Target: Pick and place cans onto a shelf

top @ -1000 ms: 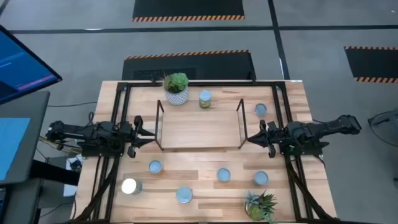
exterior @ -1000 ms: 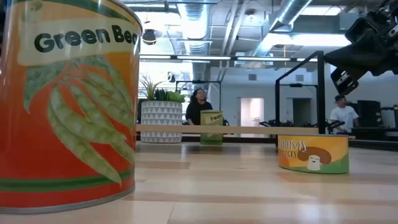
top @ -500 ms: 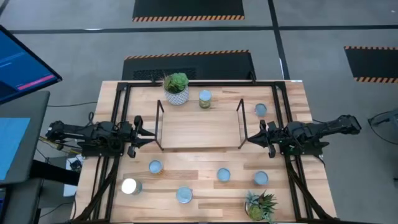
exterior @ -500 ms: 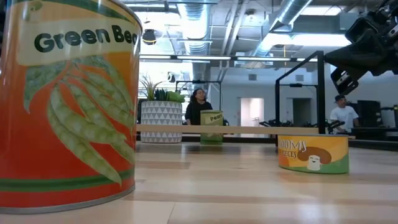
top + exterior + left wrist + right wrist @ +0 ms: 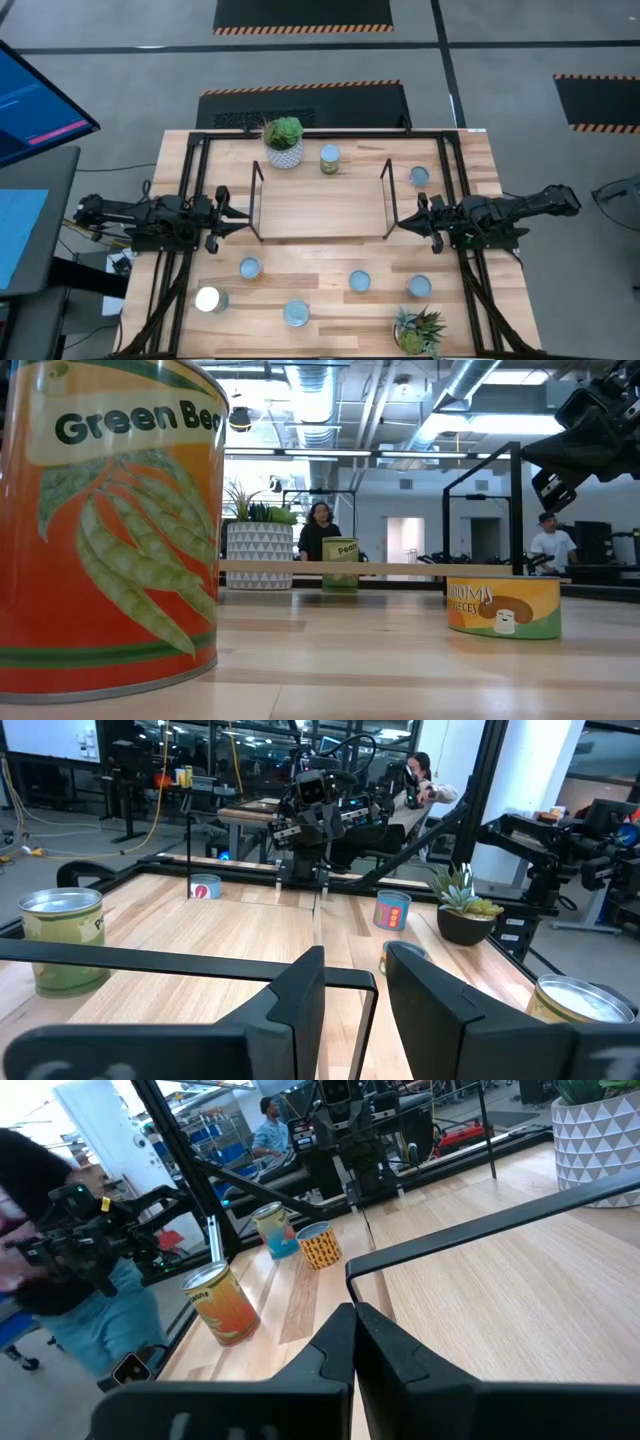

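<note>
From above, the shelf (image 5: pixel 320 206) is lying mid-table with its long axis running between the two arms and nothing on its board. The left jaws (image 5: pixel 243 215) are standing open just outside one wire end; the right jaws (image 5: pixel 403 222) are sitting closed and empty just outside the other. Five cans are standing upright on the near strip of the table (image 5: pixel 480 160), including a shiny-topped can (image 5: pixel 208 298) near the left edge, well apart from either jaws. A green-labelled can (image 5: pixel 329 159) is standing behind the shelf beside the white patterned pot (image 5: pixel 284 153), and a blue-topped can (image 5: pixel 419 176) is standing near the right rail.

At table height, a Green Beans can (image 5: pixel 105 530) is filling the foreground, with a mushroom can (image 5: pixel 503 607) farther off.

The left wrist view is showing parted fingers (image 5: pixel 305 985) facing the shelf rail.

The right wrist view is showing fingers (image 5: pixel 335 1342) pressed together.
</note>
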